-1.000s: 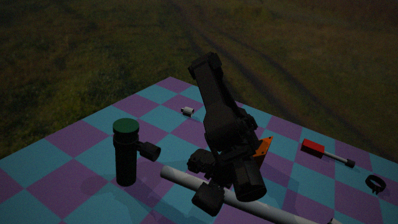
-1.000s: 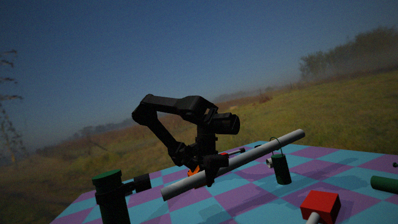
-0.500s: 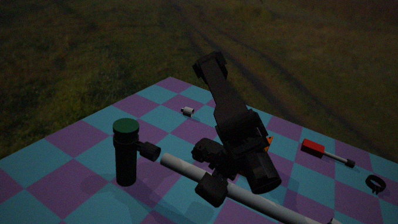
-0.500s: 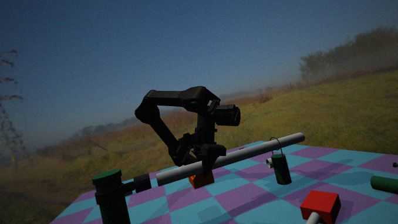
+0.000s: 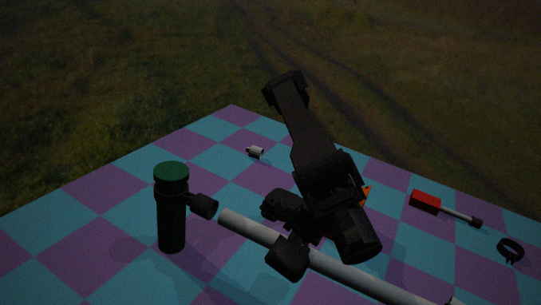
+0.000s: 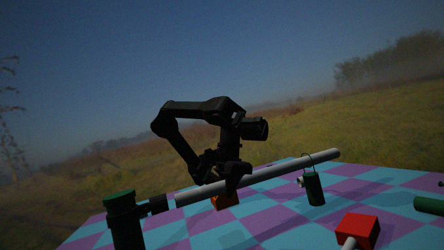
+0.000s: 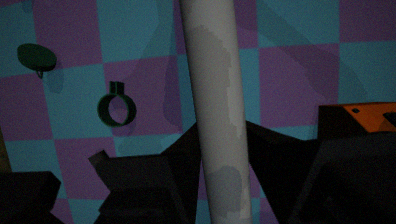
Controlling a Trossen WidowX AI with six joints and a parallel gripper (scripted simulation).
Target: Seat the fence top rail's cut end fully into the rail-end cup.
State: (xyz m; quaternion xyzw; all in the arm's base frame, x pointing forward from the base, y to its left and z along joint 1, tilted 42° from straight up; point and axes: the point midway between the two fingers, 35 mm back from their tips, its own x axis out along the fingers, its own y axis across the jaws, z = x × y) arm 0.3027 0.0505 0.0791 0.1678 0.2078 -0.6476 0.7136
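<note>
rail (image 5: 255,231) (image 6: 262,175) (image 7: 216,100) lies between the fingers of the pincer (image 5: 297,249) (image 6: 233,186) (image 7: 217,123), which is clamped on it.

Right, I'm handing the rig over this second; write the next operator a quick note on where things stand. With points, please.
Gripper (image 5: 293,249) (image 6: 234,183) (image 7: 217,123): shut on the rail (image 5: 255,232) (image 6: 272,173) (image 7: 215,90), holding it off the table near its cut end.
Rail: through the loop cap (image 6: 313,160) on the small post (image 6: 314,190); cut end just short of the rail-end cup (image 5: 204,206) (image 6: 159,204), not in it.
Brace band (image 5: 171,196) (image 6: 121,217): up near the cap of the big post (image 5: 171,227) (image 6: 128,233), cup attached.
Done: rail threaded and gripped.
Left: line up, seat the end fully, keep the band high, open, back clear.
</note>
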